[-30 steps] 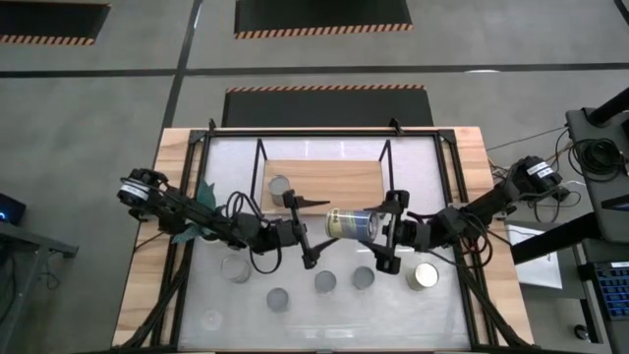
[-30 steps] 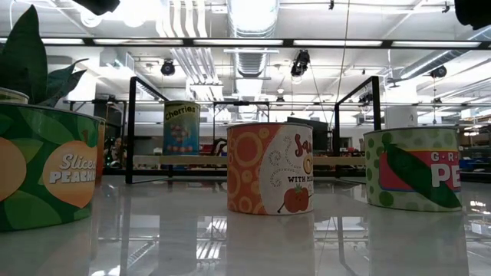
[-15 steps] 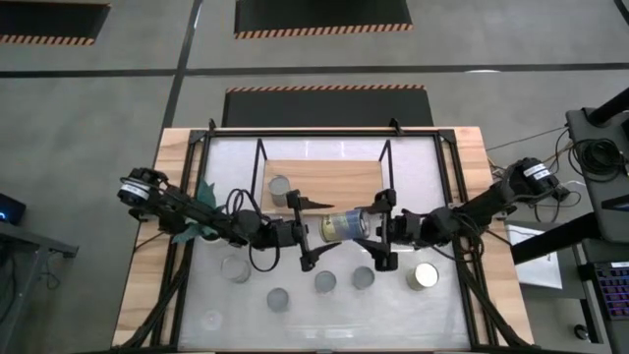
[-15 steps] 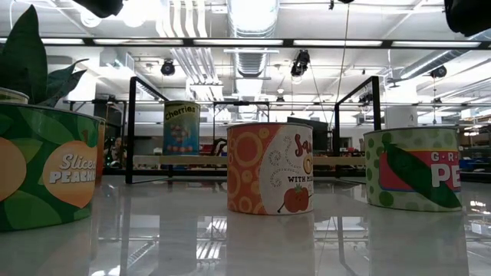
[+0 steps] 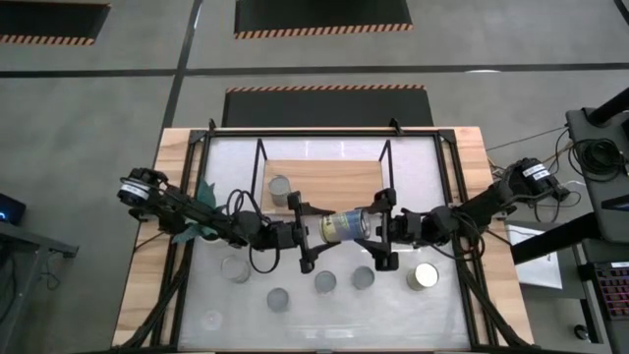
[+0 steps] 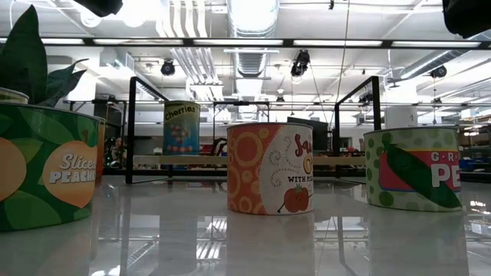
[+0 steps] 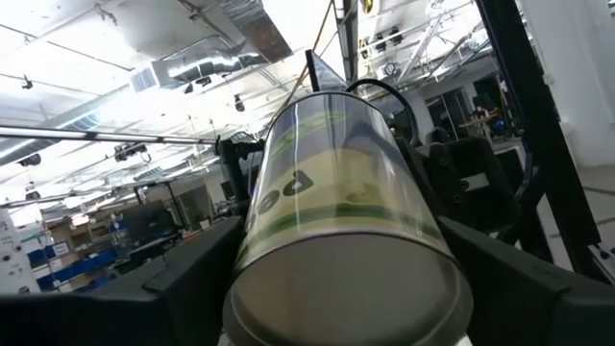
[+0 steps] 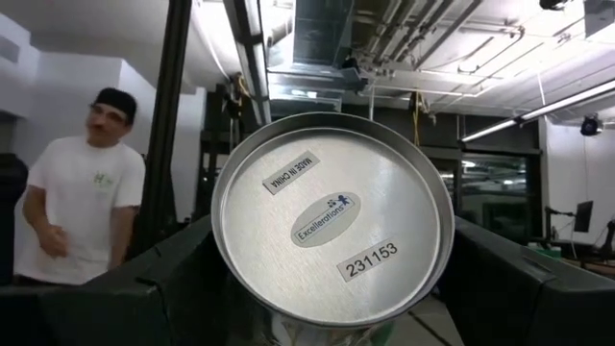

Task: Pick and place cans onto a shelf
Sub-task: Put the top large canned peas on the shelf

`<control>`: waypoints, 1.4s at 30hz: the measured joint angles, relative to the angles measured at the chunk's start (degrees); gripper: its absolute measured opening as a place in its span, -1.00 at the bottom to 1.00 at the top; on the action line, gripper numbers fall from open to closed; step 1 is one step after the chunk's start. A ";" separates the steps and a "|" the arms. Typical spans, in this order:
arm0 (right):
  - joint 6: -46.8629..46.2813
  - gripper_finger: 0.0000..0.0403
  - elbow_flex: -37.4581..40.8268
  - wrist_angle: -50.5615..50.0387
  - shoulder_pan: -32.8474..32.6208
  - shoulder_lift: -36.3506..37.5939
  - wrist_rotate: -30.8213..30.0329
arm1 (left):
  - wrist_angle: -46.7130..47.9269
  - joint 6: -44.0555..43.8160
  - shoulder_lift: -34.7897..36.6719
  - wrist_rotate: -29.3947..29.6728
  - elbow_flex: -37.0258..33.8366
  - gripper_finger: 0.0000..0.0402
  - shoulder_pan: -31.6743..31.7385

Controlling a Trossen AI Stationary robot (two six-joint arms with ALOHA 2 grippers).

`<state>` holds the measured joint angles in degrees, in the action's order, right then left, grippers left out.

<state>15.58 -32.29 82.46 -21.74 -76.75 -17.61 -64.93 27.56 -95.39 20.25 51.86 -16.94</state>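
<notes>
A green-labelled can [image 5: 344, 226] lies on its side in the air between my two grippers, in front of the shelf [image 5: 339, 177], a light-wood board in a black frame. My right gripper [image 5: 370, 230] is shut on it. My left gripper [image 5: 316, 234] has its fingers on either side of the can's left end [image 7: 346, 288]; I cannot tell whether they touch it. One can [image 5: 279, 187] stands on the shelf's left part and shows as the cherries can in the low view [image 6: 181, 129]. Several cans [image 5: 325, 282] stand on the table's near half. My right gripper pinches the can between its two fingers [image 8: 163, 288] by the curved sides at its right end, whose flat silver face [image 8: 332, 221] is turned to the wrist. The fingers come level from the table's right and lie along the can. The can is lifted clear and lies level.
A teal plant [image 5: 201, 211] stands under my left arm. The black frame's posts [image 5: 260, 157] rise around the shelf. In the low view a peaches can [image 6: 46, 169], an orange sauce can [image 6: 270, 169] and a green can [image 6: 418, 169] stand close. A person [image 8: 86, 192] stands beyond the table.
My right gripper has gone toward the table's left with the can, which stays level and clear of the table. The can's left end has come in between my left gripper's fingers.
</notes>
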 joint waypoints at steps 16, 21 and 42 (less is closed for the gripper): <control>-2.74 0.80 -0.04 -10.16 0.02 6.94 -13.53 | 25.20 -5.09 9.03 14.17 5.08 0.47 0.14; -3.66 0.80 -0.07 -22.47 0.00 15.91 -24.77 | 73.12 -16.24 11.54 23.95 23.73 0.47 3.58; -14.94 0.80 -0.09 -61.40 0.00 36.23 -31.47 | 152.95 -35.60 -16.15 -1.33 76.48 0.48 36.78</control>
<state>0.64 -32.38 21.05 -21.74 -40.52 -49.08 88.02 -8.04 -111.55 18.92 128.34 19.84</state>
